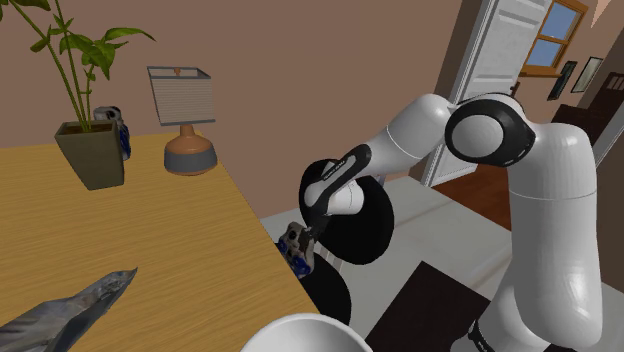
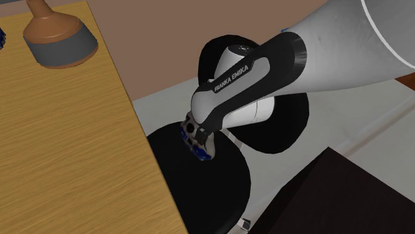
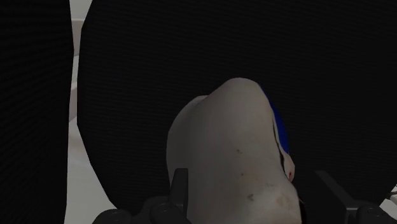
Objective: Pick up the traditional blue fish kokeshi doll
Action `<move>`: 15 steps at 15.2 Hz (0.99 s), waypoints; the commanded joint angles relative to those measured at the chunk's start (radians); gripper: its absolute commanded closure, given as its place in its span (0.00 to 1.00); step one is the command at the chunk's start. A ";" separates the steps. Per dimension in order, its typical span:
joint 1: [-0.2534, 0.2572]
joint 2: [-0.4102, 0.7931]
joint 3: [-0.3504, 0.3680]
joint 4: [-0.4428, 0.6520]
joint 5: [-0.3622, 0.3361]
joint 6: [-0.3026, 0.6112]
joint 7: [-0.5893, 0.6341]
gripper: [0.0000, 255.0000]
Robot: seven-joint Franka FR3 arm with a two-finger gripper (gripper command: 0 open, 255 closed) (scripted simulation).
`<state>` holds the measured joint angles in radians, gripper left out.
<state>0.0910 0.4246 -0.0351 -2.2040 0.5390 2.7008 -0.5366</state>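
Observation:
The kokeshi doll (image 3: 235, 159) is pale grey-white and rounded, with a blue patch and a small red mark on one side. It sits between my black fingers (image 3: 180, 191), which are open around it. In the shoulder view the doll (image 1: 296, 245) rests on a black chair just past the wooden table's (image 1: 150, 230) edge, not yet held by my gripper (image 1: 301, 252). In the second exterior view the doll (image 2: 198, 147) and gripper (image 2: 197, 139) sit over the seat of the black chair, beside the table's side. The gripper (image 3: 254, 188) is open around the doll.
On the table stand a lamp (image 1: 188, 140) with a round base, a potted plant (image 1: 92, 150) and a small blue-white thing (image 1: 120, 128) behind the pot. A crumpled silvery bag (image 1: 70, 310) and a white bowl rim (image 1: 300, 335) lie near the front.

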 commanded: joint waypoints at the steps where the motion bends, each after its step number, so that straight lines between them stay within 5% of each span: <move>1: 0.000 0.003 0.000 0.000 0.001 0.002 -0.001 1.00; 15: 0.021 -0.081 -0.032 -0.013 -0.051 -0.066 0.053 1.00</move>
<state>0.1103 0.3583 -0.0625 -2.2138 0.4952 2.6444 -0.4904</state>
